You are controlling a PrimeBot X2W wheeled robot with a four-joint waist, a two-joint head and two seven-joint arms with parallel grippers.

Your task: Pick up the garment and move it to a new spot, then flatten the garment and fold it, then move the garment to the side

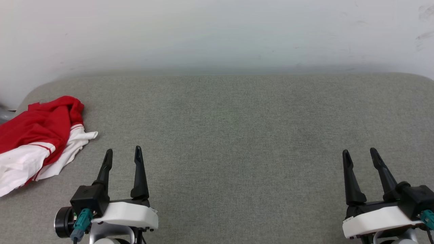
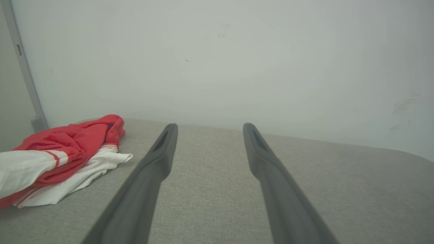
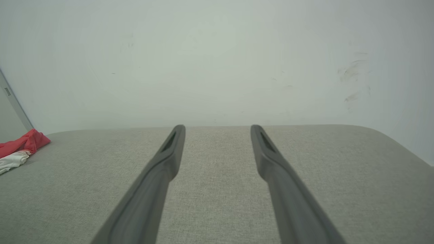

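Observation:
The garment (image 1: 40, 135) lies crumpled at the left edge of the grey padded surface (image 1: 230, 135), red on top with white sleeves and striped trim spilling forward. Its lettering is hidden in the folds. My left gripper (image 1: 123, 152) hovers open just right of it, a short gap apart, fingers pointing away from me with nothing between them. In the left wrist view the garment (image 2: 64, 159) sits left of my left gripper (image 2: 207, 128). My right gripper (image 1: 359, 153) stands open and bare at the lower right. The right wrist view has the garment (image 3: 18, 149) far left of that gripper (image 3: 217, 129).
A white wall (image 1: 217, 34) rises directly behind the surface, with faint scuff marks (image 1: 423, 37) at the upper right. A grey upright post (image 2: 25, 74) stands at the far left by the wall. The surface's far corners are rounded.

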